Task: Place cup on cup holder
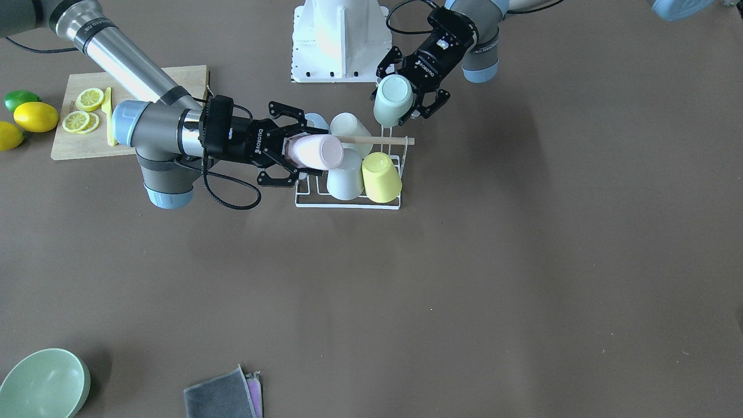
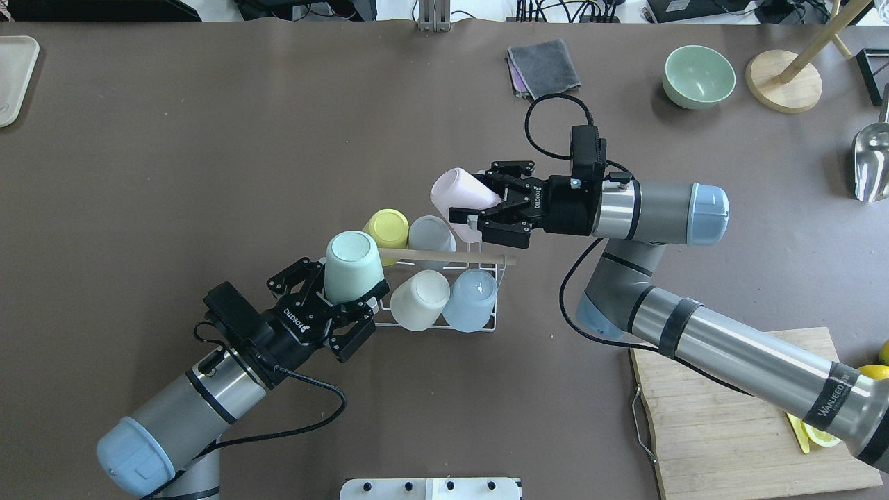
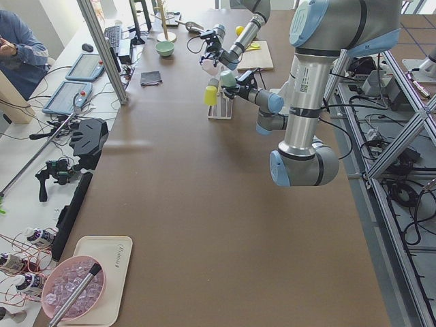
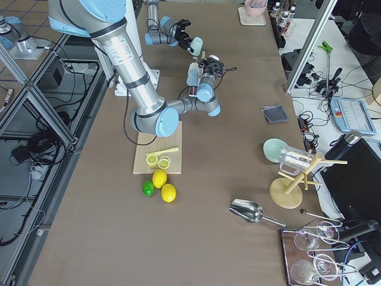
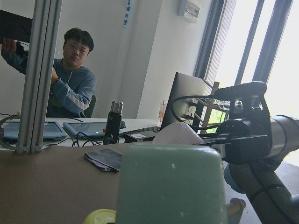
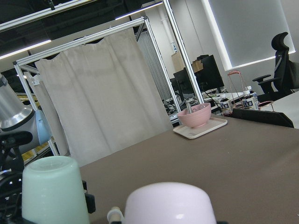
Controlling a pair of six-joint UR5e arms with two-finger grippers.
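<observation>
The white wire cup holder (image 1: 306,194) with a wooden rod (image 2: 458,257) stands mid-table. It holds a yellow cup (image 2: 385,228), a grey-white cup (image 2: 430,232), a white cup (image 2: 419,298) and a light blue cup (image 2: 469,298), all upside down. My left gripper (image 2: 351,285) is shut on a mint green cup (image 2: 353,267), held bottom-up at the holder's near left end; it also shows in the front view (image 1: 393,100). My right gripper (image 2: 472,198) is shut on a pink cup (image 2: 455,193), tilted above the holder's far right corner (image 1: 316,152).
A cutting board (image 1: 133,75) with lemon slices, lemons (image 1: 35,116) and a lime (image 1: 20,98) lies beside my right arm. A green bowl (image 2: 698,75), a grey cloth (image 2: 543,66), a wooden stand (image 2: 785,83) and a metal scoop (image 2: 871,163) sit at the far right.
</observation>
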